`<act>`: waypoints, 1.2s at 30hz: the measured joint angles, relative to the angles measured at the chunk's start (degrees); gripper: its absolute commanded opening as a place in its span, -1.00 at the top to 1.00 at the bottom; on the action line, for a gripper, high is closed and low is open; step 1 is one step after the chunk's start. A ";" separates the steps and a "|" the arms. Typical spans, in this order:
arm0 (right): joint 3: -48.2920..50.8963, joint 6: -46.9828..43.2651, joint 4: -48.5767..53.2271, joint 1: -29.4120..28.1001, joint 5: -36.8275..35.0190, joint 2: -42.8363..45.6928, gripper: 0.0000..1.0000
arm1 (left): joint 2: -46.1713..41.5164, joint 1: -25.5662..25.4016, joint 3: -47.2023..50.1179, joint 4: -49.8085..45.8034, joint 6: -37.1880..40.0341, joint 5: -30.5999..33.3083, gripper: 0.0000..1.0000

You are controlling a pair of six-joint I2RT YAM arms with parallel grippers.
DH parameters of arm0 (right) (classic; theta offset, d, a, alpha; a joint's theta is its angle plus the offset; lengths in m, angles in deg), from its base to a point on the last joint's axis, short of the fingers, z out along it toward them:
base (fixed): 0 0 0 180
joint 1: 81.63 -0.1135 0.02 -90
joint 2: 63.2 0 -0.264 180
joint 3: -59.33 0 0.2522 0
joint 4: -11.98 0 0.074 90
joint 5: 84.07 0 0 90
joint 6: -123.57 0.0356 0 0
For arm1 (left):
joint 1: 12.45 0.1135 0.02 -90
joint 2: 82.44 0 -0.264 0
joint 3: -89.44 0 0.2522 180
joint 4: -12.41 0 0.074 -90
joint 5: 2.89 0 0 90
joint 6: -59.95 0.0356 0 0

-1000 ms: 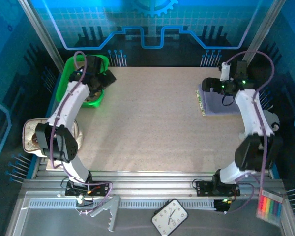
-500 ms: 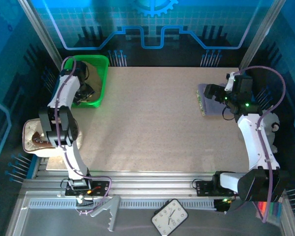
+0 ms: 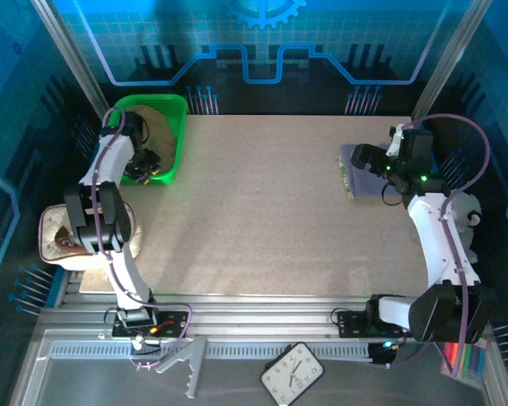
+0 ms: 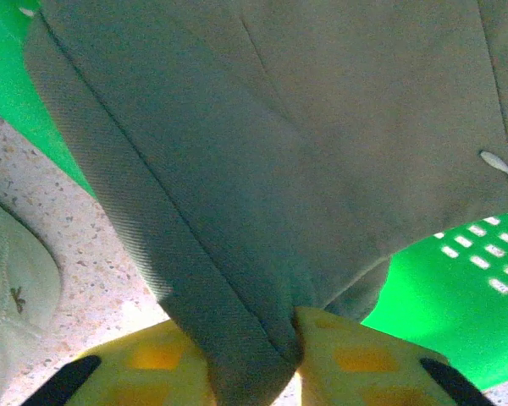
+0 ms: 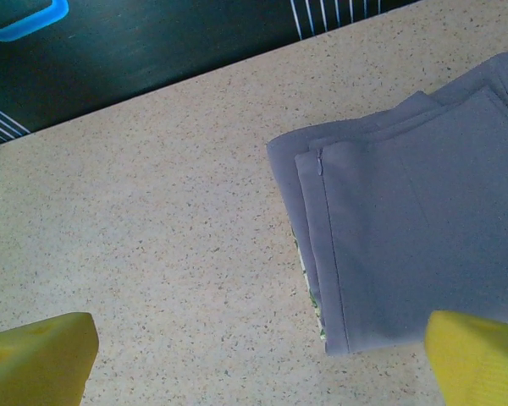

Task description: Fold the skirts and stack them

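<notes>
The olive-tan skirt [image 3: 158, 117] lies bunched in the green basket [image 3: 180, 127]. My left gripper [image 3: 144, 157] reaches into the basket. In the left wrist view a fold of that skirt [image 4: 279, 152] is pinched between the yellow fingers [image 4: 152, 368] of the left gripper [image 4: 254, 359], which is closing on it. At the right, the lavender skirt [image 3: 366, 188] lies folded on the floral skirt [image 3: 345, 179]. My right gripper [image 3: 361, 158] hovers open over their left edge. The right wrist view shows the lavender skirt [image 5: 415, 245], the floral edge [image 5: 309, 288] beneath it, and the right gripper [image 5: 258, 364] spread wide over bare table.
A beige pouch [image 3: 52, 245] sits at the left edge beside the left arm, also seen as a pouch [image 4: 8, 279] in the left wrist view. A clock [image 3: 292, 369], a grey tool [image 3: 182, 364] and a colour card [image 3: 462, 355] lie on the near rail. The speckled table [image 3: 254, 211] spreads between the arms.
My left gripper swung left to the near-left of the basket and began closing on the olive-tan skirt. The right arm kept its gripper over the folded stack, shifting it only a little.
</notes>
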 measured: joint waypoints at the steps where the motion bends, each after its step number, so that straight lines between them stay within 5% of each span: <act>1: 0.00 0.07 0.00 0.00 0.00 -0.11 -1.00 | -0.09 0.02 -0.20 -0.11 -0.02 0.00 0.74; 4: 0.00 0.44 -0.04 0.00 0.26 -0.28 -1.00 | -0.31 0.04 -1.05 0.09 0.92 -0.02 0.75; 6: 0.00 0.48 -0.07 0.00 0.48 -0.35 -1.00 | -0.37 0.04 -1.42 -0.07 1.29 -0.02 1.00; 12: 0.00 0.85 -0.17 0.00 1.29 -0.52 -1.00 | -1.03 0.07 -6.54 -1.68 4.17 -0.02 1.00; 21: 0.00 2.62 -3.37 0.66 5.01 -0.52 -1.00 | -2.73 0.04 -43.93 0.02 11.91 -4.72 1.00; 26: 0.00 4.57 -5.44 0.74 7.39 -0.66 -1.00 | -10.56 -0.74 -48.70 6.69 12.02 -11.93 1.00; 36: 0.79 5.62 -9.88 0.68 15.17 -2.01 -1.00 | -20.68 -17.99 -40.98 15.54 16.94 -15.30 1.00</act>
